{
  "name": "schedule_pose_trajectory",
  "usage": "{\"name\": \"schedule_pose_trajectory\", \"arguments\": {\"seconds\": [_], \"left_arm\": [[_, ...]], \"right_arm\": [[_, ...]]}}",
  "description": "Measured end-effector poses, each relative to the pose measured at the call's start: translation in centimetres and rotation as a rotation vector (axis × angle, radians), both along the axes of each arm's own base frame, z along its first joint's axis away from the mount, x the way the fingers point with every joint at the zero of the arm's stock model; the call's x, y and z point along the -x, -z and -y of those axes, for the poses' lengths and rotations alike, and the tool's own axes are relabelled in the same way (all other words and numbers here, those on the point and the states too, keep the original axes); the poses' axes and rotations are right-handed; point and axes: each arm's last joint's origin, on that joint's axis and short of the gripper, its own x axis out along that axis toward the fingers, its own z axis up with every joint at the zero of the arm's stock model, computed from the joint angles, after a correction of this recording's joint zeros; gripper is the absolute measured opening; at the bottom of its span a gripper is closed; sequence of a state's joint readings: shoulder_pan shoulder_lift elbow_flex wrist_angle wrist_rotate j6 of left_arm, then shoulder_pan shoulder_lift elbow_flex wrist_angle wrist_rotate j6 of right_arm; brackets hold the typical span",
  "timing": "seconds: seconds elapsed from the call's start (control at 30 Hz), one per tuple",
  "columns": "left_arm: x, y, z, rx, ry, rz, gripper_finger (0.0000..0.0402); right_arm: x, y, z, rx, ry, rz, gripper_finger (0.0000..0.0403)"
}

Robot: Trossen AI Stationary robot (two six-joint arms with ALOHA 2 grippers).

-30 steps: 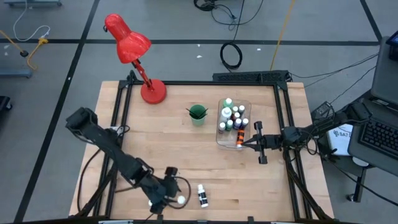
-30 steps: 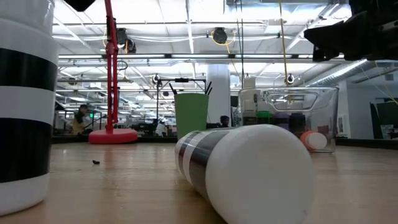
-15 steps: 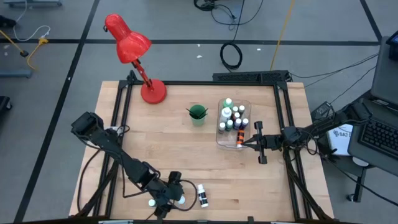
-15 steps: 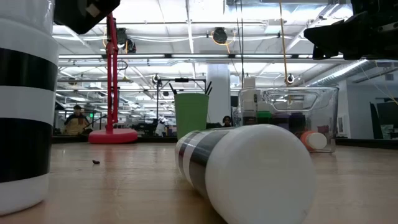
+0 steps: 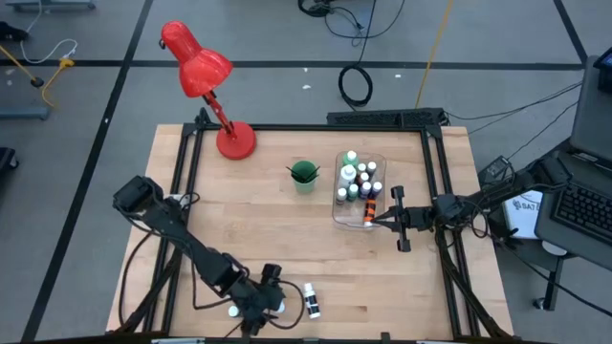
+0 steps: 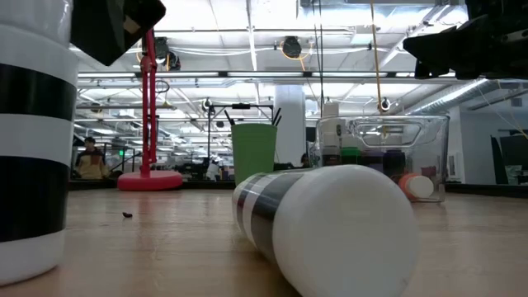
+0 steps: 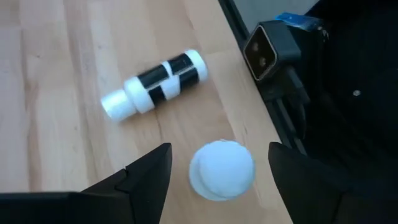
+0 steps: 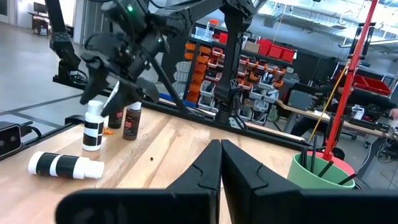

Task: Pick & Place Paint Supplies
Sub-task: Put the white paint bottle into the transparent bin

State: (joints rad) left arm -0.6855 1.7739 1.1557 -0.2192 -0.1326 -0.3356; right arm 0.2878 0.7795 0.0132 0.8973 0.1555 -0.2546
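L tool (image 7: 214, 174) released, straddling upright bottle (image 7: 222, 170) nr table front edge | R tool (image 8: 221, 163) clenched, nr bin (image 5: 356, 186)

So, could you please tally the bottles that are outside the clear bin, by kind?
Tall white bottles with dark bands: 2 (one lying, one upright)
Small dark bottles: 2
Total: 4

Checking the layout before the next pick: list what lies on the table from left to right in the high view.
Red lamp → left gripper → lying banded bottle → green cup → clear bin of small bottles → right gripper.
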Motion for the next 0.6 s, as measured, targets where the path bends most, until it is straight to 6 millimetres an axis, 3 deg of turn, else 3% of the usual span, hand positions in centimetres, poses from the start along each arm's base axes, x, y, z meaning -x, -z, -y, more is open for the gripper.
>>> {"name": "schedule_pose_trajectory", "arguments": {"seconds": [0.33,0.6], "left_arm": [[-0.08,0.02,-0.28,-0.017,0.006,-0.004,0.0261],[-0.03,0.12,-0.4,-0.028,0.008,-0.015,0.0174]], "right_arm": [[0.0,-0.04,0.0,-0.001,0.0,0.004,0.0004],[0.0,-0.04,0.0,-0.001,0.0,0.004,0.0004]]}}
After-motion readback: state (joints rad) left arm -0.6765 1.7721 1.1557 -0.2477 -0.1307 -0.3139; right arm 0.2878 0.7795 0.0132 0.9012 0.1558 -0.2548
